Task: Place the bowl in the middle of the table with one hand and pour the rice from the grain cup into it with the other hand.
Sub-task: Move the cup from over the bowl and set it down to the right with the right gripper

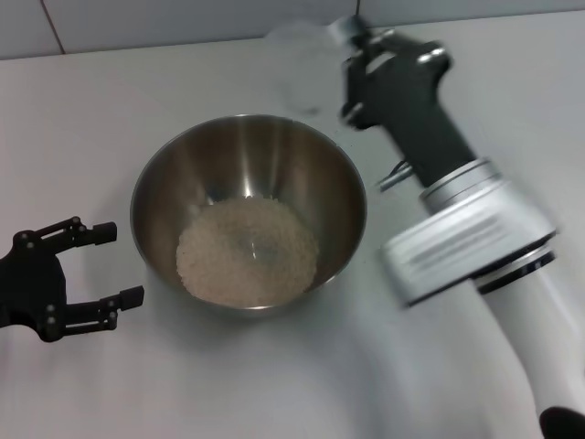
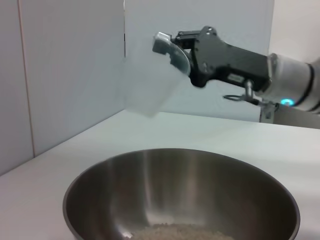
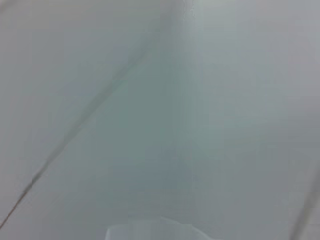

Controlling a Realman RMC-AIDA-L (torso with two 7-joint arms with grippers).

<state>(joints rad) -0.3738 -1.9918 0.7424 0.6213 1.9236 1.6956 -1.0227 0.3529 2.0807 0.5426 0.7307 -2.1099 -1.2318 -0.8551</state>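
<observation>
Rice (image 1: pixel 247 251) lies as a pale, even mass across the bottom of the bowl (image 1: pixel 169 178), which stands upright on the white table (image 1: pixel 82 110). I take the bowl as the landmark for everything below.

Surface: the table is smooth, flat and plain on every side of the bowl. Beyond the bowl's far side the tabletop meets a pale panelled wall; in my left wrist view that wall (image 2: pixel 60 75) turns a corner behind the bowl (image 2: pixel 115 195), with white tabletop running up to its foot.

My right gripper (image 1: pixel 352 41) is beyond the bowl's far rim, toward its right, raised above the table. It holds the grain cup (image 1: pixel 297 69), clamped at the cup's rim; the clear cup (image 2: pixel 150 85) hangs tilted from the fingers and looks empty, though it is blurred. Cup and bowl are apart, the cup clear of the rim and outside it. My right arm runs back across the table past the bowl's right side.

My left gripper (image 1: pixel 123 265) rests to the left of the bowl, low, with its fingers (image 1: pixel 96 232) spread wide and pointing at the bowl's wall, holding nothing. A narrow strip of table separates the fingertips from the steel.

Open room: bare table lies left of, in front of and behind the bowl. My right wrist view shows only pale wall and a faint edge of the cup (image 3: pixel 150 231).
</observation>
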